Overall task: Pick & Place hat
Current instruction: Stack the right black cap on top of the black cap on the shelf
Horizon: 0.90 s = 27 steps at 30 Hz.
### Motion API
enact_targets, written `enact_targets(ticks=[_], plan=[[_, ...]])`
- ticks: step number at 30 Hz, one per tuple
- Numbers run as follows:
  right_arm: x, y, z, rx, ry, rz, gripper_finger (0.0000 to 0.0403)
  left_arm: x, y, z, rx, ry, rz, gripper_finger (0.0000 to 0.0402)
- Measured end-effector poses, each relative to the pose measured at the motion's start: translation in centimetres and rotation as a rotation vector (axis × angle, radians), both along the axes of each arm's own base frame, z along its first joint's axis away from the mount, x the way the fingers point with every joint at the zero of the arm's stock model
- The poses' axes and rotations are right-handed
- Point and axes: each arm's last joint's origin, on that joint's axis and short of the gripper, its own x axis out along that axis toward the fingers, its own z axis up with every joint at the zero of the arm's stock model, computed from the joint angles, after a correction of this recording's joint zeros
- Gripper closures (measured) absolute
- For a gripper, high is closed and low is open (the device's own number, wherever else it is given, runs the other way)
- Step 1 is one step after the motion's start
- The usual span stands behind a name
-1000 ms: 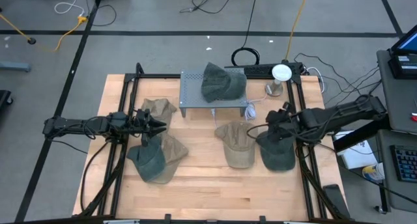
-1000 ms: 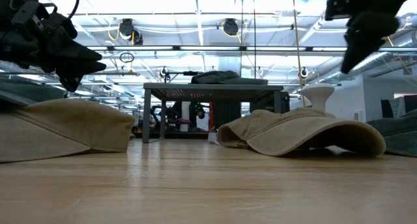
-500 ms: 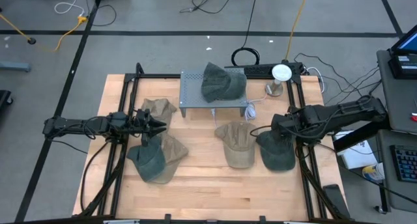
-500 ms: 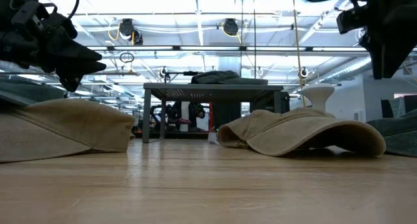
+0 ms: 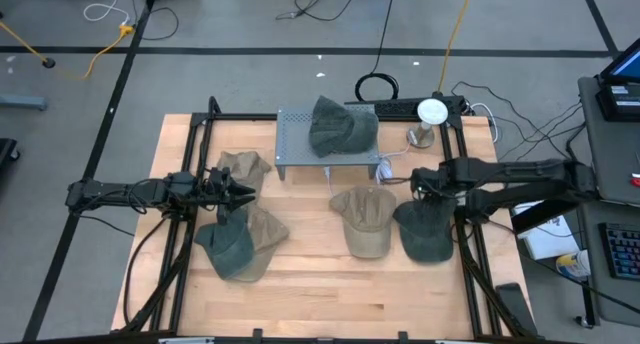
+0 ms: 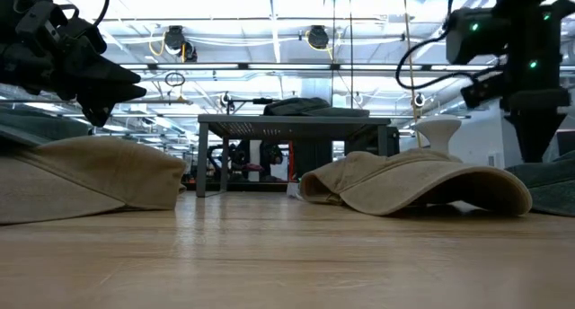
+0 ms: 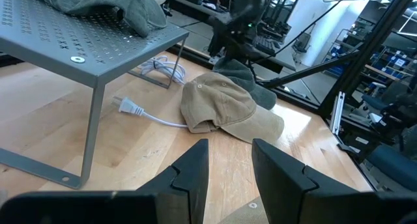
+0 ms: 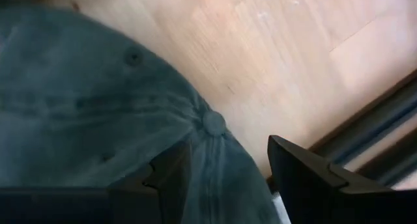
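Fingers of the right gripper (image 8: 225, 175) half open, partly cropped, above green hat (image 8: 85, 113).

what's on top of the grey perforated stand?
One dark green hat lies on the grey perforated stand, toward its right end; the rest of the deck shows bare. Underneath, a white cable and plug show; floor below the hat is hidden from above.
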Motion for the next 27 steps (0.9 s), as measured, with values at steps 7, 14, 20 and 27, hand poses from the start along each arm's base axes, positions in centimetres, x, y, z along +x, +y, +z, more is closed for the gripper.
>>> enact_targets(ticks=[7, 14, 20, 27], plan=[[-0.2, -1.8, -1.0, 0.050, -0.063, -0.154, 0.0206, 0.0, 0.0, 0.0, 0.000, 0.000, 0.000, 0.0279], [-0.4, -2.3, -2.5, 0.105, -0.064, -0.284, 0.0206, 0.0, 0.0, 0.0, 0.000, 0.000, 0.000, 0.0279], [-0.4, -2.2, -3.8, 0.129, -0.058, -0.365, 0.0206, 0.0, 0.0, 0.0, 0.000, 0.000, 0.000, 0.0279], [-0.3, -2.0, -5.3, 0.206, -0.082, -0.422, 0.0207, 0.0, 0.0, 0.0, 0.000, 0.000, 0.000, 0.0279]])
